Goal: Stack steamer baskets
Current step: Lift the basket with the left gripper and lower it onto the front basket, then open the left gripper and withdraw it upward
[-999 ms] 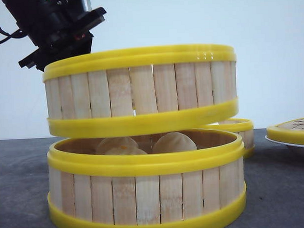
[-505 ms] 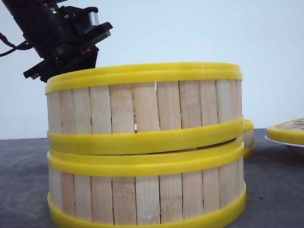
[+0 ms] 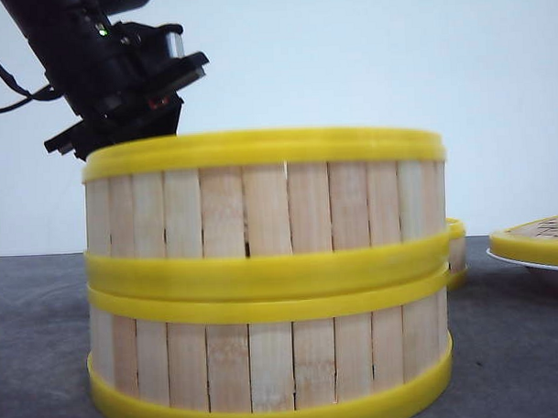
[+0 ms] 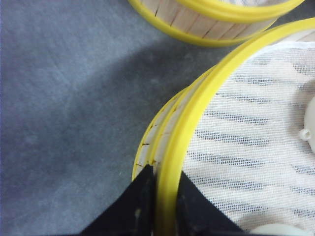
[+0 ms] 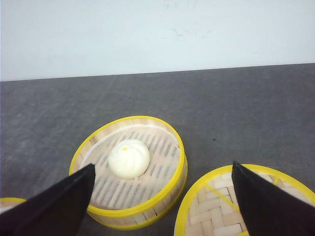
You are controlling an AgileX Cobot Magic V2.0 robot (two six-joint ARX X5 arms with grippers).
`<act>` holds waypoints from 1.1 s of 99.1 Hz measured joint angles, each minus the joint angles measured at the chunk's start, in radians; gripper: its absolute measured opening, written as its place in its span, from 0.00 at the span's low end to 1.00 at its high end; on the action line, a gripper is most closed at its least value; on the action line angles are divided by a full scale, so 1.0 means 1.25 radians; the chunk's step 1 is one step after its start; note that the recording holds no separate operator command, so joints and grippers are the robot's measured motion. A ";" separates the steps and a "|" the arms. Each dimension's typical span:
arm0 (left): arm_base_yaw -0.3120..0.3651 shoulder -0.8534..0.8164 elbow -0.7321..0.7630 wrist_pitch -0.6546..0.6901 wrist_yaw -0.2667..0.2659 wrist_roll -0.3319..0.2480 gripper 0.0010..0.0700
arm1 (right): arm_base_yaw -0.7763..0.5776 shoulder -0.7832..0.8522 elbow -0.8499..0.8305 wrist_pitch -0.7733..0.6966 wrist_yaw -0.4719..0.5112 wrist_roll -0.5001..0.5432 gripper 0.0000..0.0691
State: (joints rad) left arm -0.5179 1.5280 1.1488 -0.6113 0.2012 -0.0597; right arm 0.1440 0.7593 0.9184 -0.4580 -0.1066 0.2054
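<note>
At the far left the left gripper (image 4: 156, 206) comes down over the back-left edge of the stack, its two black fingers (image 4: 140, 204) pinched narrow on the wall of the top basket (image 3: 265, 200), one finger outside the yellow rim and one inside. In the front view only the arm's dark body shows above that rim.

The top basket sits square on the bottom basket (image 3: 270, 356), their yellow rims touching all the way round, close to the front of the dark grey table (image 3: 513, 348). From the left wrist camera the top basket is lined with a white mesh cloth (image 4: 246, 128), and something pale and rounded (image 4: 310, 118) lies at the edge of the frame, too cut off to name. What is in the bottom basket cannot be seen.

Behind the stack and to its right a third basket (image 5: 130, 169) stands alone on the table, only a sliver of it peeking out in the front view. It holds one white bun (image 5: 129, 158) with a small orange spot on top, resting on the slatted floor.

Further right lies the lid (image 5: 231, 204), flat and woven with a yellow rim, resting on a white plate (image 3: 528, 263), near the third basket but apart from it.

The right gripper (image 5: 162, 196) hangs above the third basket and lid, its fingers spread wide with nothing between them.
</note>
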 joint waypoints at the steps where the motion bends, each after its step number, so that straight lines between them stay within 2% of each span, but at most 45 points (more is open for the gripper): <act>1: 0.000 0.001 0.000 0.000 0.000 0.000 0.02 | 0.000 0.000 0.000 0.000 0.000 0.000 0.79; 33: -0.002 0.004 0.000 0.009 0.002 -0.002 0.03 | 0.000 0.000 0.000 -0.005 0.000 0.000 0.79; 39: -0.002 0.006 0.000 0.013 0.009 -0.009 0.12 | 0.000 0.000 0.000 -0.005 0.000 0.000 0.79; 50: -0.005 0.009 0.000 0.014 0.010 -0.016 0.39 | 0.000 0.000 0.000 -0.013 -0.001 0.000 0.79; 59: -0.005 0.009 0.000 0.015 0.010 -0.018 0.46 | 0.000 0.000 0.000 -0.023 -0.002 0.000 0.79; 81: 0.005 -0.017 0.000 0.033 0.010 -0.018 0.49 | 0.000 0.024 0.000 -0.015 -0.042 0.003 0.79; 96: 0.029 -0.155 -0.002 0.081 0.001 -0.018 0.49 | 0.000 0.093 0.000 0.001 -0.064 0.010 0.79; 109: 0.052 -0.286 0.000 0.109 -0.041 -0.017 0.49 | 0.000 0.181 0.009 0.010 -0.065 0.014 0.77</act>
State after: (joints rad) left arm -0.4530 1.1706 1.1492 -0.4751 0.1501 -0.0814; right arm 0.1440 0.9852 0.9302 -0.4454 -0.1879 0.2230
